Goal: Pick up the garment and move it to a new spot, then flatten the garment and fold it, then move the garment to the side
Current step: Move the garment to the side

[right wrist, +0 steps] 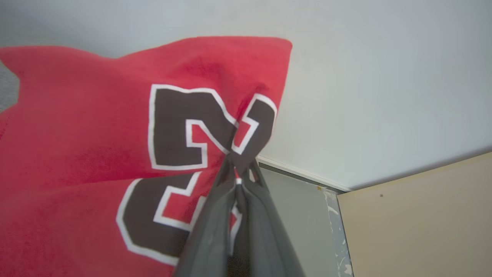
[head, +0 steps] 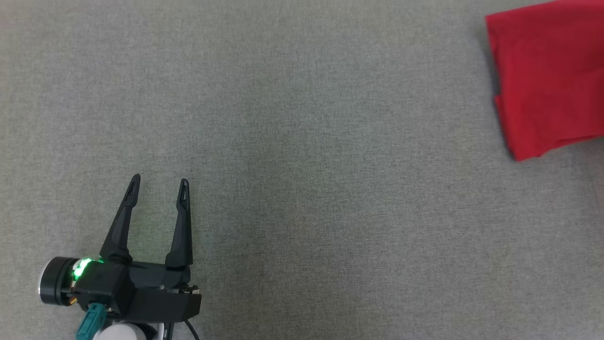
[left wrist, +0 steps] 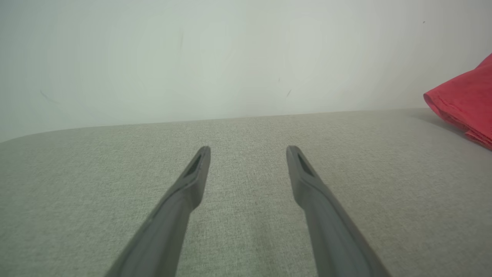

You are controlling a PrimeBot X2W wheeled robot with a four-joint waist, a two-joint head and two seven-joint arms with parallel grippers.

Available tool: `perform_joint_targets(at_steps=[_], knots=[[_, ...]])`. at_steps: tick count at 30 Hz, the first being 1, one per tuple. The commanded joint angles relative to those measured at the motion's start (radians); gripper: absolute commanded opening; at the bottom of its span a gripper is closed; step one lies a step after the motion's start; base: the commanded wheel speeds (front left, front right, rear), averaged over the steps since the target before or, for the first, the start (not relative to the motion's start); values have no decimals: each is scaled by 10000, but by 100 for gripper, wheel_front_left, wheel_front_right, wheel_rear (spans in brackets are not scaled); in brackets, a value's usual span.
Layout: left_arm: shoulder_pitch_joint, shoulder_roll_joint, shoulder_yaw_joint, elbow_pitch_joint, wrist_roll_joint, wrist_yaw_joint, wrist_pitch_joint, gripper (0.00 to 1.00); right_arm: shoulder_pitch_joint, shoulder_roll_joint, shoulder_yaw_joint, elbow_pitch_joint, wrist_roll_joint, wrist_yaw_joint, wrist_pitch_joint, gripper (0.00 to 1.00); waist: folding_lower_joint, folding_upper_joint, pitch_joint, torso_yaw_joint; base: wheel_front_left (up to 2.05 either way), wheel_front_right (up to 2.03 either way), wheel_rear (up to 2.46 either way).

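The garment [head: 549, 75] is red cloth at the top right of the head view, held up by my right gripper over the grey table [head: 302, 141]. In the right wrist view the garment [right wrist: 96, 127] bears dark numerals edged in white, and my right gripper [right wrist: 238, 171] is shut on a pinched fold of it, the cloth bunched at the fingertips. My left gripper [head: 159, 185] is at the lower left of the head view, open, with nothing between its fingers, far from the cloth. The left wrist view shows my left gripper [left wrist: 248, 152] open above the bare table and a corner of the garment [left wrist: 465, 100] at the right edge.
Grey woven fabric covers the table [left wrist: 246, 231], whose far edge meets a pale wall [left wrist: 230, 57]. Past the cloth, the right wrist view shows a white wall [right wrist: 384, 77], a beige panel [right wrist: 423, 223] and grey floor [right wrist: 300, 207].
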Motion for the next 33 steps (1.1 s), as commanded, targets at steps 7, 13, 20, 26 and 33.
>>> perform_joint_targets(at_steps=[7, 13, 20, 26, 33], knots=[[-171, 121, -36, -227, 87, -13, -36, 100, -465, -411, -108, 684, -206, -26, -341, 0, -1, -2, 448, 125, 0, 0, 0], [-227, 168, -17, -255, 100, -6, -36, 100, -564, -83, -210, 1343, -261, -26, -265, 0, -1, -2, 606, 184, 0, 0, 0], [-182, 138, 67, -54, 38, -7, -36, 100, -439, 409, -292, 2338, -342, -26, -105, 100, -1, -2, 305, 219, 0, 0, 0], [187, 49, 178, 135, -83, -8, -37, 100, -440, 911, -762, 2603, -69, -26, -941, 100, -1, -2, -474, 209, 0, 0, 0], [874, 2, 460, 381, -229, -8, -37, 100, 406, 1843, -1508, 2198, 623, -26, -2506, 100, -1, -2, -1543, 154, 0, 0, 0]])
